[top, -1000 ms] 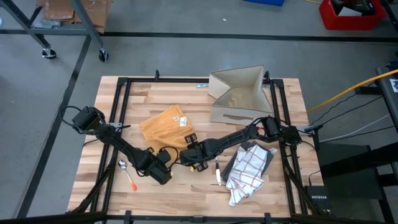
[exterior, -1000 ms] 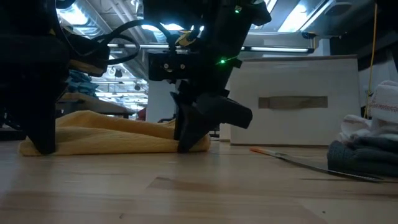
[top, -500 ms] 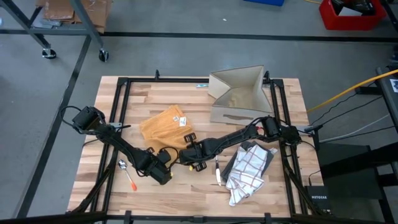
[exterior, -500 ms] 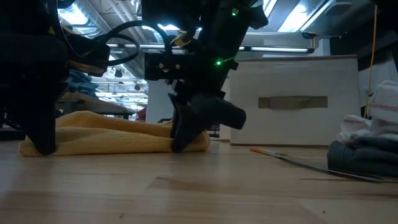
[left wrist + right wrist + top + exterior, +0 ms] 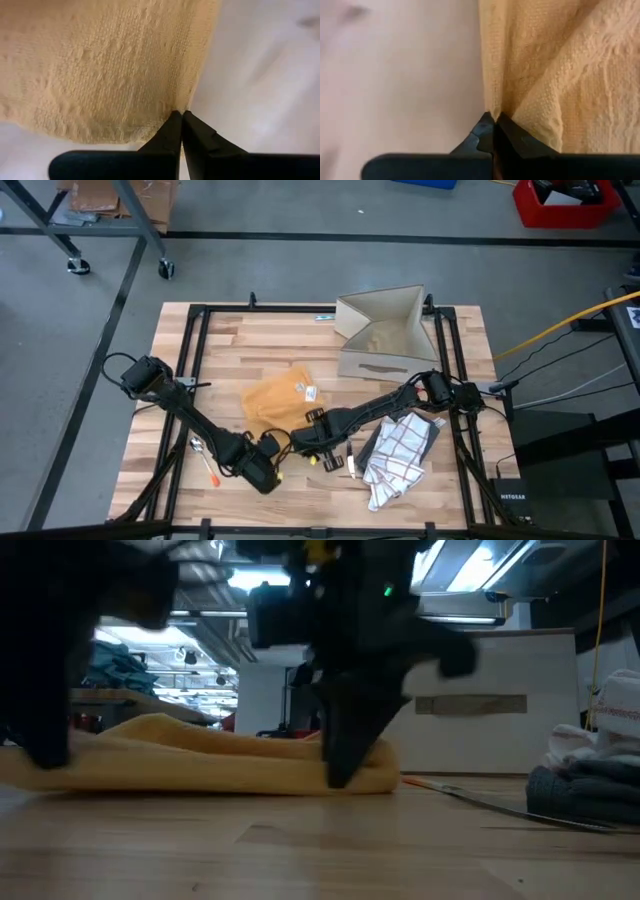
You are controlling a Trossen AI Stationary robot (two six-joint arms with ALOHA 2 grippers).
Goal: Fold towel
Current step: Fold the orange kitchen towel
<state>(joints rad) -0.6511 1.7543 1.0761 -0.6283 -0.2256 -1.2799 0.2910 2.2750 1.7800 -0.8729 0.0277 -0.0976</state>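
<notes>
Now both grippers pinch the yellow towel [image 5: 277,402] at its near edge: left gripper [image 5: 180,116] and right gripper [image 5: 493,118] each clamp a corner, the cloth lying mid-table [image 5: 230,340].

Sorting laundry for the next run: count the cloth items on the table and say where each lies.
2, maybe more: the yellow towel lies mid-table, pinched at its near edge by both pincers; the checked cloth lies at the right, on something dark grey that may be another cloth.

towel [image 5: 275,402]: mustard yellow, I'd say | cloth [image 5: 395,460]: white, dark checks | desk [image 5: 230,340]: pale wood | box [image 5: 385,330]: beige
</notes>
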